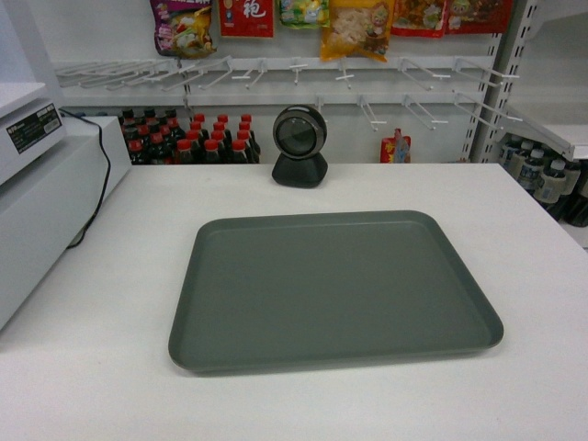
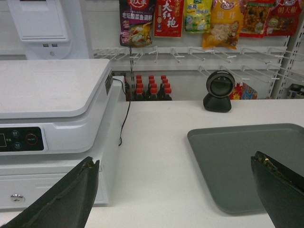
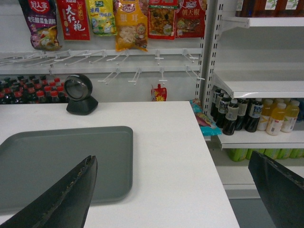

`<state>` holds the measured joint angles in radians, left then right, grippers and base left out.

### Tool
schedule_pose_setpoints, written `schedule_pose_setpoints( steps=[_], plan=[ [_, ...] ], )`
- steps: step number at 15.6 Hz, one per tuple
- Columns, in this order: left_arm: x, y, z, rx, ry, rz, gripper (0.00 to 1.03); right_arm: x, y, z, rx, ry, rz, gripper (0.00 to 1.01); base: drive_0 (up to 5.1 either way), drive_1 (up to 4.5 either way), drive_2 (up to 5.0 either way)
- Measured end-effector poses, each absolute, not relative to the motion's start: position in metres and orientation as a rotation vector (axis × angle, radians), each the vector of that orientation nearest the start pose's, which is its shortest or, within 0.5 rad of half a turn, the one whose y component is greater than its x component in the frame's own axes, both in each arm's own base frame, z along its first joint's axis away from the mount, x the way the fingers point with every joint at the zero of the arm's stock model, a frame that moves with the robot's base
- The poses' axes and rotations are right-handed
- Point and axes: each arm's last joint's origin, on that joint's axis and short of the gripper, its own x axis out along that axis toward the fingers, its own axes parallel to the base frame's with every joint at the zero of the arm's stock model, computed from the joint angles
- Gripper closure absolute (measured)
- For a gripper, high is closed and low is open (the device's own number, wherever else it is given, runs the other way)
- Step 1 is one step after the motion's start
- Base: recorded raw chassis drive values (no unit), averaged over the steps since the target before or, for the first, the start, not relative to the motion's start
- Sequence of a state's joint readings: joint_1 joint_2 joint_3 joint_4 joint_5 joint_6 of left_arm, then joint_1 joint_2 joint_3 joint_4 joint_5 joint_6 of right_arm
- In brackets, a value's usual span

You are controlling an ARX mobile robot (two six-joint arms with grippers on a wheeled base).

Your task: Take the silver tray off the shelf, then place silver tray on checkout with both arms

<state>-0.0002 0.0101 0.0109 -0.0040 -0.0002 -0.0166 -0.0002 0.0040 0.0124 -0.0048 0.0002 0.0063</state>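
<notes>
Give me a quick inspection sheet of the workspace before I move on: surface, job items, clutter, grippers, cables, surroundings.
Surface: white checkout, flat.
Job's things: grey-green tray lies flat on the checkout, nothing on it, free of both grippers.
Clutter: black round scanner behind the tray; white register machine at the left.
Grippers: left gripper open, holding nothing; right gripper open, holding nothing.
Cables: black cable runs down the register's side onto the counter.
Surroundings: hanging snack packets, red-capped bottles, shelf with drink bottles below it at the right.

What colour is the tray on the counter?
Plain matte grey-green, unmarked; the tray shows best in the head view.
</notes>
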Motion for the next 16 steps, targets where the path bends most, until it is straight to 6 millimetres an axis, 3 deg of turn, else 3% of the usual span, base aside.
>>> schedule_pose_setpoints(
  steps=[16],
  plan=[
    [0.0977,0.0,0.166,-0.017,0.003,0.0,0.05,0.0972,0.0,0.167,0.006,-0.004,0.0,0.03,0.0,0.0,0.0]
  ],
)
